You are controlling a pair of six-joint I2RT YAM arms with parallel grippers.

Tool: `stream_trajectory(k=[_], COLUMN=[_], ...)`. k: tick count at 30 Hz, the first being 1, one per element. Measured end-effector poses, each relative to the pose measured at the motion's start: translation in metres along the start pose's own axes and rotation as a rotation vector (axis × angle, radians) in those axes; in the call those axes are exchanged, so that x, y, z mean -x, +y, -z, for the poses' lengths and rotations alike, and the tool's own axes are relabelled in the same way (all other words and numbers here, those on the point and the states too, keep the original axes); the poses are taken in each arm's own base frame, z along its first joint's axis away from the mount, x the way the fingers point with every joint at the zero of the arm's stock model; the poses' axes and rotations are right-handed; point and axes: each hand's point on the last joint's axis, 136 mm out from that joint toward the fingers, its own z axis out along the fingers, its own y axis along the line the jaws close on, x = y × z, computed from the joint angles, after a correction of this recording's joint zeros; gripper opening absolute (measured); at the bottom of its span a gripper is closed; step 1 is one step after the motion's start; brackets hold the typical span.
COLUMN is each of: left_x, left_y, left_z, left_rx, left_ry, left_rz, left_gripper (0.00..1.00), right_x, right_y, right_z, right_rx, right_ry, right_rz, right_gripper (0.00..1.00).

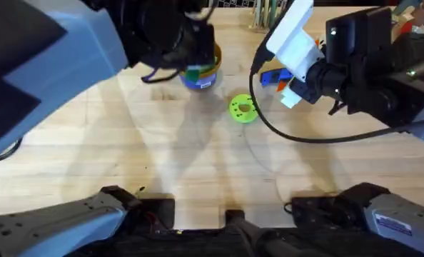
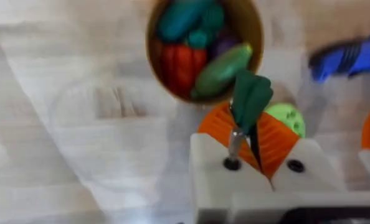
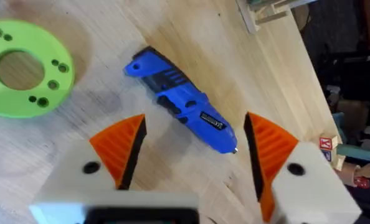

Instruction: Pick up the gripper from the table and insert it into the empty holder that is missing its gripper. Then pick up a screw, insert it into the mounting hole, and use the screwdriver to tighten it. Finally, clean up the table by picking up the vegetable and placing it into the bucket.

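The left gripper (image 2: 255, 140), jaws closed on the vegetable (image 2: 250, 99), hangs just beside the bucket (image 2: 247, 28). The right gripper's (image 3: 194, 149) jaws stand wide open, the screwdriver (image 3: 182, 102) lying between them, seen in its wrist view.

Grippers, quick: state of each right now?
Left gripper: shut on the vegetable, near the bucket.
Right gripper: open, empty, over the screwdriver.
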Motion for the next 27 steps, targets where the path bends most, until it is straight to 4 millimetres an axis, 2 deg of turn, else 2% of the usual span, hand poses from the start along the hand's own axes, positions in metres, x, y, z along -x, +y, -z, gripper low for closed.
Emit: stream_trajectory(k=[4,6,9,10,13,15,16,18,23,27], left_x=[0.048,0.059,0.06,0.058,0.05,0.047,0.047,0.048,0.05,0.05], left_y=[0.01,0.015,0.019,0.02,0.022,0.023,0.023,0.023,0.022,0.027], left_z=[-0.009,-0.019,-0.041,-0.049,-0.067,-0.071,-0.071,-0.07,-0.063,-0.033], left_rx=[0.01,0.024,0.052,0.062,0.084,0.09,0.09,0.088,0.082,0.08], left_ry=[-0.163,-0.192,-0.179,-0.165,-0.124,-0.113,-0.113,-0.117,-0.129,-0.14], left_rz=[0.081,0.102,0.11,0.103,0.093,0.09,0.093,0.092,0.084,0.021], left_gripper=[0.018,0.018,0.02,0.082,0.549,0.855,0.954,0.983,0.985,0.986], right_x=[0.0,0.0,0.0,0.0,0.0,0.0,0.0,0.0,0.0,0.001], right_y=[0.0,0.0,0.0,0.0,0.0,0.0,0.0,0.0,0.0,-0.003], right_z=[0.0,0.0,0.0,0.0,0.0,0.0,0.0,0.0,0.0,0.005], right_rx=[0.0,0.0,0.0,0.0,0.0,0.0,0.0,0.0,0.0,-0.01], right_ry=[0.0,0.0,0.0,0.0,0.0,0.0,0.0,0.0,0.0,-0.014], right_rz=[-0.002,-0.002,-0.002,-0.002,-0.002,-0.002,-0.003,-0.002,-0.018,-0.077], right_gripper=[0.929,0.929,0.929,0.929,0.929,0.929,0.929,0.929,0.93,0.93])
